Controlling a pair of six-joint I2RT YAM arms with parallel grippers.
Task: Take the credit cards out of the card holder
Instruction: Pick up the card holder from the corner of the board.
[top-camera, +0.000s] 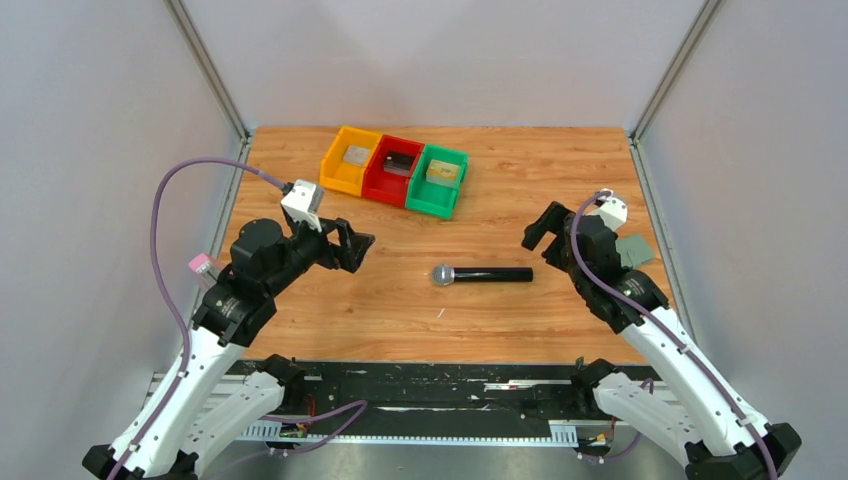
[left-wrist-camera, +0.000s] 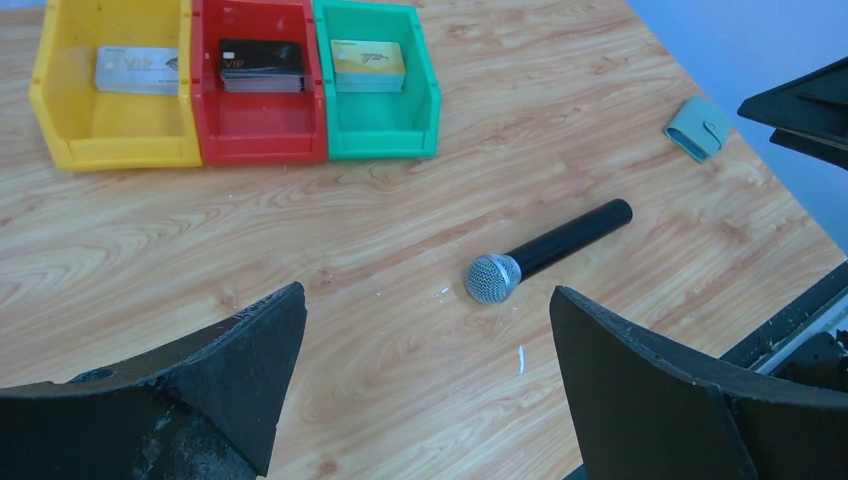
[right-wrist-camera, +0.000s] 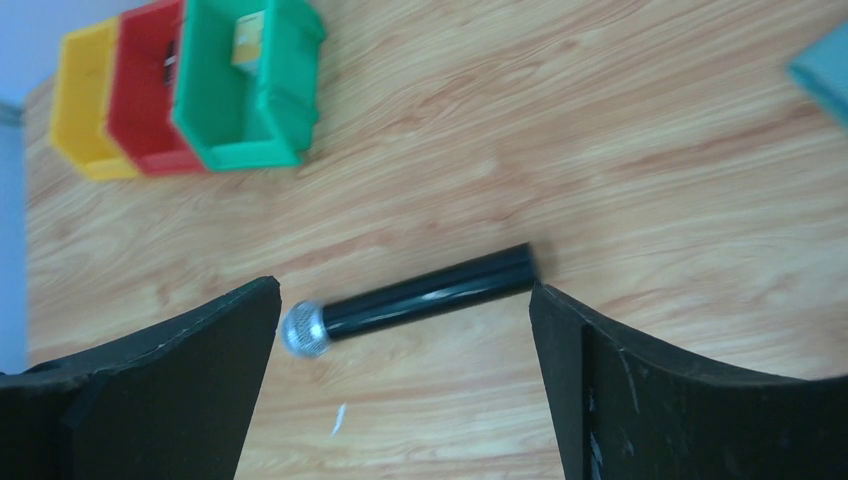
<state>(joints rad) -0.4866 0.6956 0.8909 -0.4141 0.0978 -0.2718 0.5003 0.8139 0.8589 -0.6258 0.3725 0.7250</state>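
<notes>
Top view: wooden table (top-camera: 400, 320); on its far side, three bins in a touching row, yellow bin (top-camera: 338, 183), red bin (top-camera: 383, 193) and green bin (top-camera: 430, 205), each holding cards too small to read from there. A black microphone (top-camera: 482, 274) lay mid-table between the arms. The card holder (top-camera: 634, 250) lay at the right edge, just beside the right arm and well apart from the bins. The left gripper (top-camera: 357, 248) and right gripper (top-camera: 532, 236) hung above the wood, carrying nothing.

Left wrist view: the yellow bin held a silver credit card (left-wrist-camera: 137, 68), the red a stack of black credit cards (left-wrist-camera: 262, 65), the green a gold credit card (left-wrist-camera: 368, 63). The holder lay folded shut at far right; the left fingers (left-wrist-camera: 250, 370) were spread wide and empty.

Right wrist view: the fingers (right-wrist-camera: 620, 390) were spread, grasping nothing, the microphone below them. One corner of the holder showed at the upper right edge.
</notes>
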